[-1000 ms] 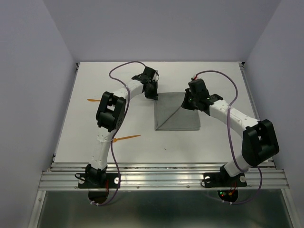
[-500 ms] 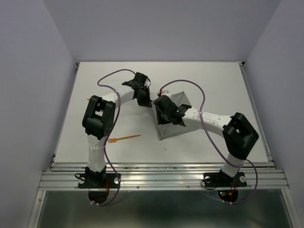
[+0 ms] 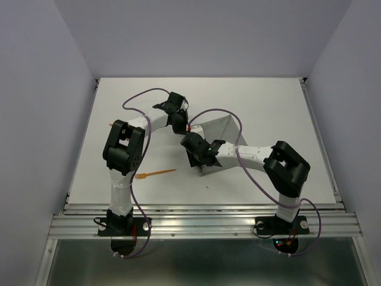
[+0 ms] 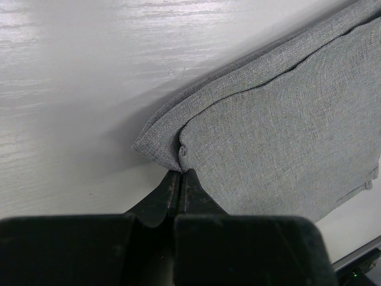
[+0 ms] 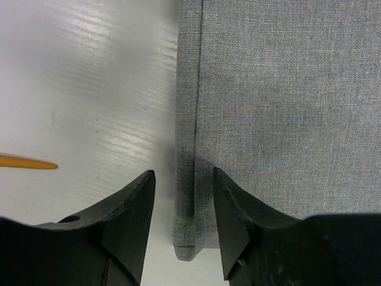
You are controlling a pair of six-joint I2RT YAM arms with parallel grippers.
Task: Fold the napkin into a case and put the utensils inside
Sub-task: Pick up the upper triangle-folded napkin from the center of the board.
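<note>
The grey napkin (image 3: 225, 128) lies folded at the table's middle. My left gripper (image 3: 181, 126) is shut on its far left corner, pinching the cloth (image 4: 274, 131) at the fingertips (image 4: 180, 171). My right gripper (image 3: 195, 159) is open at the napkin's near left corner, with its jaws (image 5: 183, 173) astride the folded left edge of the cloth (image 5: 286, 107). One orange utensil (image 3: 156, 173) lies left of the napkin, and its tip shows in the right wrist view (image 5: 27, 162). A second orange utensil (image 3: 112, 125) lies at the far left, partly hidden by the left arm.
The white table (image 3: 268, 95) has raised rails along its left and right sides and a metal rail at the near edge (image 3: 202, 220). Purple cables loop over both arms, above the napkin. Grey walls close in the back and sides.
My right gripper has swung from the napkin's far right side across to its near left corner. The cloth has changed shape and shifted. My left gripper moved slightly left and nearer, still on the corner.
</note>
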